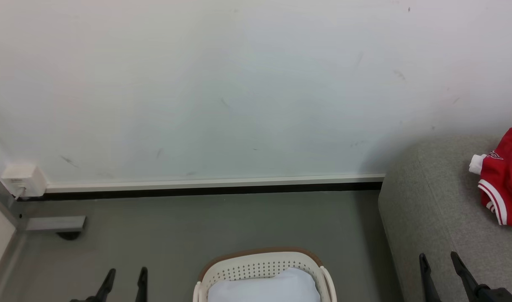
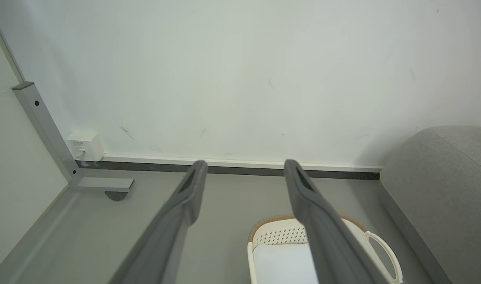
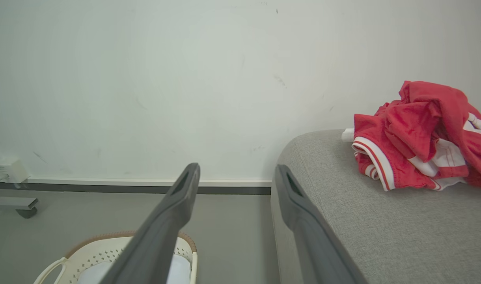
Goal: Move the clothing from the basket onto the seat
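Wall (image 1: 239,84) stands pale across the far side, with grey floor (image 1: 176,235) below it. At right is the seat (image 1: 428,201). The basket (image 1: 260,262) sits near me at centre on the floor. What I see inside it is a pale cushion pad (image 1: 264,287) and no red, though its near part is cut off. The clothing (image 1: 505,180) lies crumpled on the seat, well apart from the basket. Left end effector (image 1: 128,270) and right end effector (image 1: 437,255) both hang released, holding nothing. I judge the transfer essentially finished.
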